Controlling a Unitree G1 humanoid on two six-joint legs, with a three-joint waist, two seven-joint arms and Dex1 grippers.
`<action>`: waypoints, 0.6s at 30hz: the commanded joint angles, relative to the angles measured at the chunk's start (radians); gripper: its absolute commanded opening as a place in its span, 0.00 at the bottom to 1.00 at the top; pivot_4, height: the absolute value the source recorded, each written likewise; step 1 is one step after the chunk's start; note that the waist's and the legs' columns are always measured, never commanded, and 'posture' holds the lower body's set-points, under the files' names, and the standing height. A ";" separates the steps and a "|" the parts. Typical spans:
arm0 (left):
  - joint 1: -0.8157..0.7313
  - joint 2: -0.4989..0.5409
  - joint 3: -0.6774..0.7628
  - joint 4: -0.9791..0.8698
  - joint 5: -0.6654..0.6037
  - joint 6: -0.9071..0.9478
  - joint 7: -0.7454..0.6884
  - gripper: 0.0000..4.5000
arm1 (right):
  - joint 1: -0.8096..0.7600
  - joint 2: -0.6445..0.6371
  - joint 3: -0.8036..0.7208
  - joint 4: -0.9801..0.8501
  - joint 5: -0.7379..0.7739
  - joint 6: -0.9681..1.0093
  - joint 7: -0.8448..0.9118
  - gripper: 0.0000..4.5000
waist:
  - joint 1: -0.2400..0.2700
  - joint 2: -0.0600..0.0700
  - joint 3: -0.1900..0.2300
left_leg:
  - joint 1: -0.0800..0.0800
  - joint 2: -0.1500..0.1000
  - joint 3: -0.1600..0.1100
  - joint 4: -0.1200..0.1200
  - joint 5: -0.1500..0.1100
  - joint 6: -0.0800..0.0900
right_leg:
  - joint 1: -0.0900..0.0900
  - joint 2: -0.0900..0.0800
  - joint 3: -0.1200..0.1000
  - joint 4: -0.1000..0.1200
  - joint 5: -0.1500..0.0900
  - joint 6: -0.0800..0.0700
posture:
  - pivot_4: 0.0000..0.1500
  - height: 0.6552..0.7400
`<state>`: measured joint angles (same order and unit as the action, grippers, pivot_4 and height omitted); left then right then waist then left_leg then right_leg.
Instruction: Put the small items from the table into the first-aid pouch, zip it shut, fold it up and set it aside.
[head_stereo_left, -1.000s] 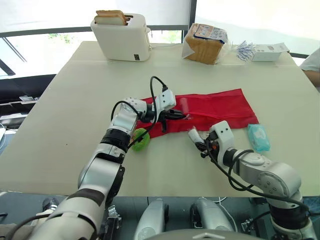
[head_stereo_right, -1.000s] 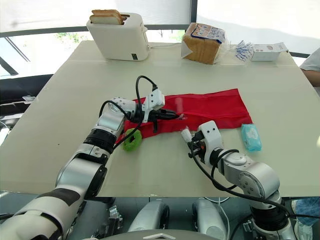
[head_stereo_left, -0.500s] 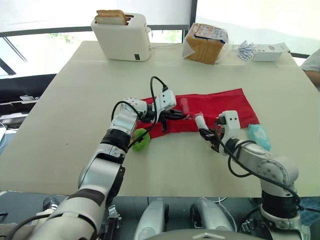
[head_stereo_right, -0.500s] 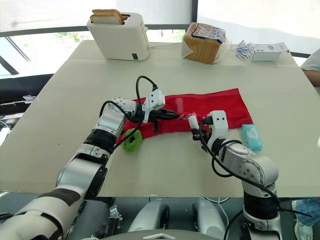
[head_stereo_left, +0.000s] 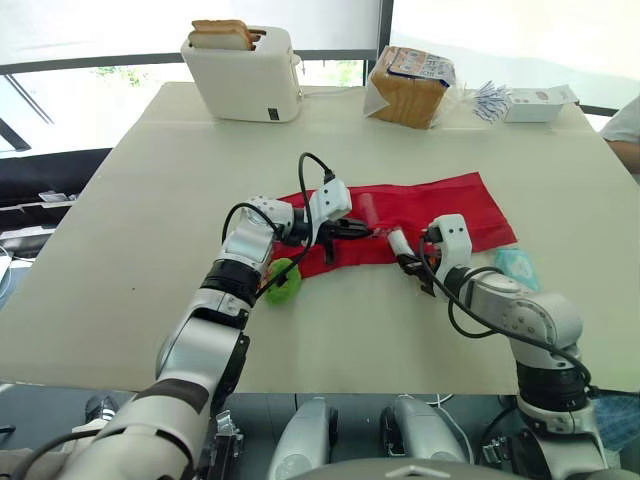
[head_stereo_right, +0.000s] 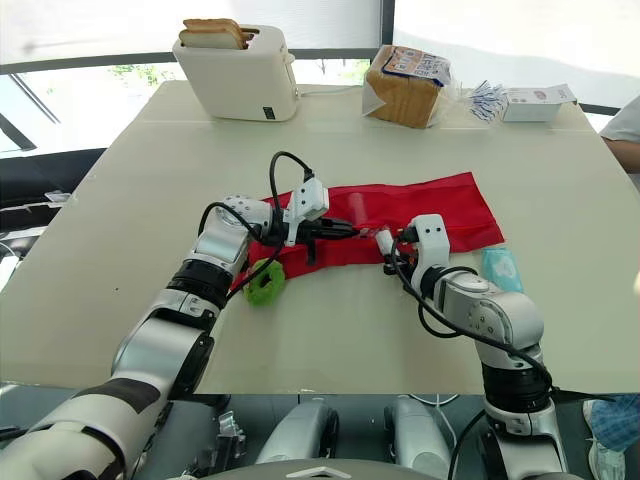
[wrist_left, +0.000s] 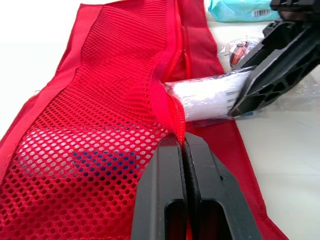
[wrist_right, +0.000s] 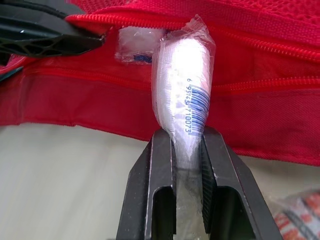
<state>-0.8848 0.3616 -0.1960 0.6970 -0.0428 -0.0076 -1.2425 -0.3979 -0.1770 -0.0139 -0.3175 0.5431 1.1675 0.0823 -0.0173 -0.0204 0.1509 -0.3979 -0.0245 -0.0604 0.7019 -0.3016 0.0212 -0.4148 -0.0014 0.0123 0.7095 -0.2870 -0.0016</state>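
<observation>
The red pouch (head_stereo_left: 440, 205) lies opened out flat near the middle of the desk (head_stereo_left: 130, 200), its long side running across in front of the robot; the left jaws are clenched on the red edge of the mesh pocket (wrist_left: 115, 85) at its mouth, pinching the fabric between them; the right jaws grasp a white packet (wrist_right: 182, 90) in clear wrap by its tail end, the barcode facing the wrist camera; the packet's nose sits in the pocket mouth just under the zip (wrist_right: 260, 45), right beside the left jaws; another white wrapped thing (wrist_right: 132, 42) already lies inside the opening, and something blue (wrist_left: 95, 160) shows through the mesh.

A green roll (head_stereo_left: 282, 280) rests on the desk by the left forearm, just off the pouch's near corner; a pale blue pack (head_stereo_right: 500, 268) lies near the pouch's right end, partly behind the right arm; a small crinkled wrapper with red print (wrist_left: 240, 47) lies close to the right jaws.

At the far edge stand a toaster (head_stereo_left: 245, 75) with bread in it, a bagged loaf (head_stereo_left: 410, 85) and a small box (head_stereo_left: 540, 103).
</observation>
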 joint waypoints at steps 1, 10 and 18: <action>0.005 -0.001 0.006 -0.044 -0.022 -0.027 -0.021 0.00 | -0.045 0.018 -0.021 0.041 -0.024 -0.052 0.003 0.01 | -0.001 0.000 0.000 | 0.000 0.000 0.000 0.000 0.000 0.000 | 0.000 0.000 0.000 0.000 0.000 0.000 | 1.00 1.00; -0.005 -0.004 0.011 -0.027 -0.020 -0.025 -0.014 0.00 | -0.092 0.044 0.038 0.094 -0.057 -0.080 0.048 0.01 | 0.000 0.000 0.000 | 0.000 0.000 0.000 0.000 0.000 0.000 | 0.000 0.000 0.000 0.000 0.000 0.000 | 1.00 1.00; 0.010 0.009 -0.012 -0.027 -0.008 -0.062 -0.058 0.00 | -0.144 0.060 0.003 0.194 -0.107 -0.172 0.051 0.01 | -0.001 0.000 0.000 | 0.000 0.000 0.000 0.000 0.000 0.000 | -0.001 0.000 0.000 0.000 0.000 0.000 | 1.00 1.00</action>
<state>-0.8595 0.3670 -0.2064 0.6904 -0.0423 -0.0451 -1.2850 -0.5081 -0.1118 -0.0176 -0.1287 0.4504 1.0356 0.1135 -0.0187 -0.0199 0.1510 -0.3979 -0.0245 -0.0602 0.7018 -0.3014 0.0208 -0.4155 -0.0014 0.0125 0.7100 -0.2870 -0.0016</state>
